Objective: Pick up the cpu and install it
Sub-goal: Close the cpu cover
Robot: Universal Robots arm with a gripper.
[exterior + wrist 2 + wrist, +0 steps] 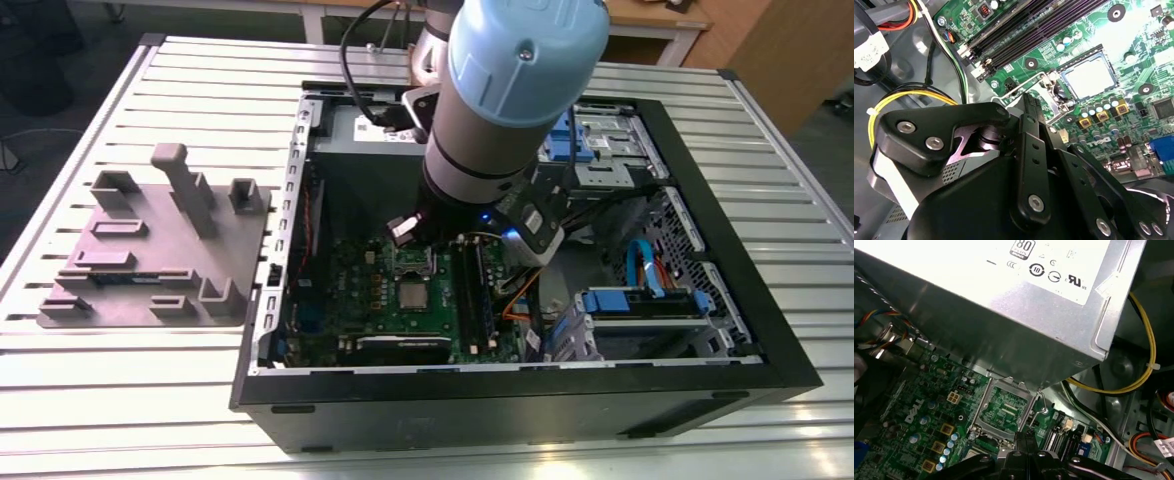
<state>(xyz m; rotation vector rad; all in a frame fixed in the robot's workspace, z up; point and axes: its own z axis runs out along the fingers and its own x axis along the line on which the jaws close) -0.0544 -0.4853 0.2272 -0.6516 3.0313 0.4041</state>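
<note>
gripper (1026, 102) fingers together above cpu (1089, 77) seated in socket.

I see green motherboard (400, 290) | silver-grey cpu (414, 295) | pale blue arm cap (523, 50) | black case (534, 385) | yellow cable (1146, 340) | black gripper (1029, 112)

Slatted metal table (107, 400); wooden bench (654, 25) behind.
</note>
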